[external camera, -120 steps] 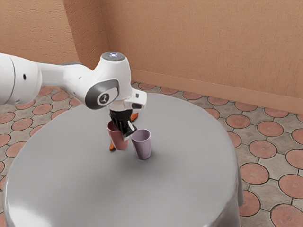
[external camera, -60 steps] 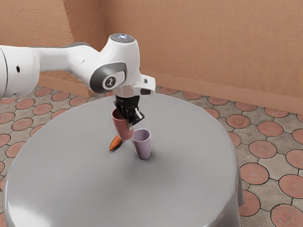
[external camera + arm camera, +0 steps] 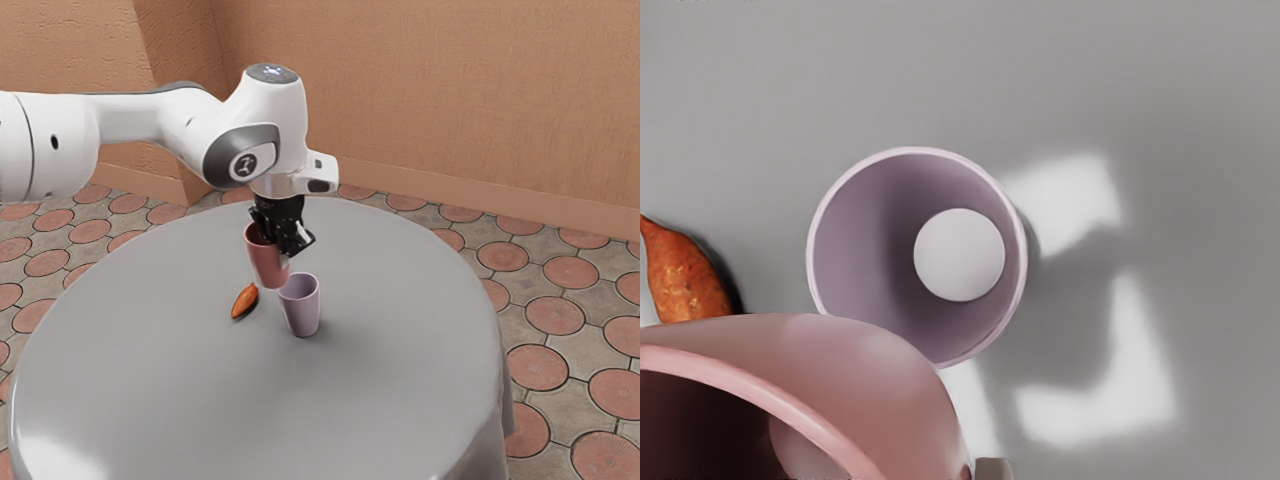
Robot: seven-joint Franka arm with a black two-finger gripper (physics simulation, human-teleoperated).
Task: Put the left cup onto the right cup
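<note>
Grip: our fingers are clamped on the pink cup's rim, holding it clear of the counter.
Position: it hangs above the lilac cup, off to one side and not yet centred.
Risk: if we lower now, its base would likely strike the lilac rim and tip that cup.

1. Grey round tabletop spreads out beneath the pincer.
2. An orange-brown sweet potato lies on it, below the pincer, toward the exterior view's left.
3. Terracotta-tiled floor all around.
</note>
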